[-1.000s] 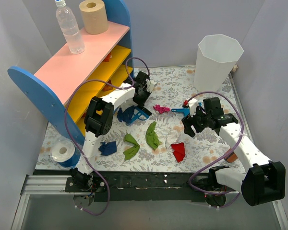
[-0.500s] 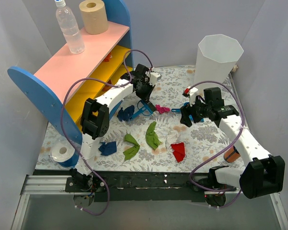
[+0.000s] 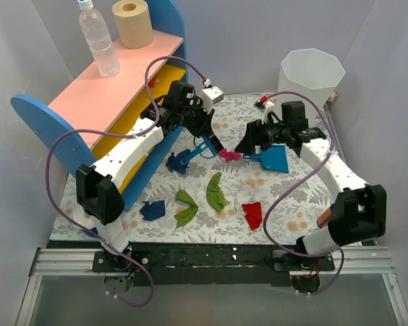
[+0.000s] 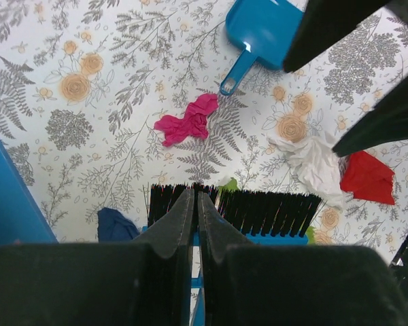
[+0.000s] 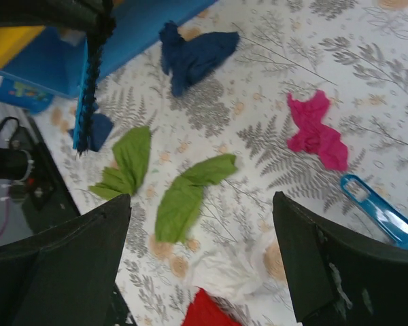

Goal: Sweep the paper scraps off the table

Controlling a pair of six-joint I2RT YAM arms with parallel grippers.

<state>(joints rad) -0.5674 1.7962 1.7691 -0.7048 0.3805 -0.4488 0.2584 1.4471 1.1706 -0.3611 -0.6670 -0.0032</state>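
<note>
My left gripper (image 3: pixel 198 130) is shut on the blue hand brush (image 3: pixel 208 145), holding it over the table (image 3: pixel 299 204) with the bristles (image 4: pixel 234 204) well above a magenta scrap (image 3: pixel 228 155) (image 4: pixel 187 125). My right gripper (image 3: pixel 249 144) (image 5: pixel 202 200) is open and empty, above the blue dustpan's handle (image 5: pixel 384 217). The dustpan (image 3: pixel 275 159) (image 4: pixel 262 30) lies on the cloth. Paper scraps lie in front: navy (image 3: pixel 179 161) (image 5: pixel 197 54), two green (image 3: pixel 215 192) (image 3: pixel 186 207), red (image 3: pixel 253 214) (image 4: pixel 367 178), white (image 4: pixel 316 166) (image 5: pixel 238 265), and another navy (image 3: pixel 152 210).
A pink-and-yellow shelf (image 3: pixel 109 95) with blue ends stands at the left, with a bottle (image 3: pixel 98 37) and a paper roll (image 3: pixel 132 24) on top. A white bin (image 3: pixel 308 85) stands at the back right. A tape roll (image 3: pixel 88 216) sits at the front left.
My left arm has lifted and swung the brush back and right, toward the magenta scrap. My right gripper has moved back and left, uncovering the dustpan.
</note>
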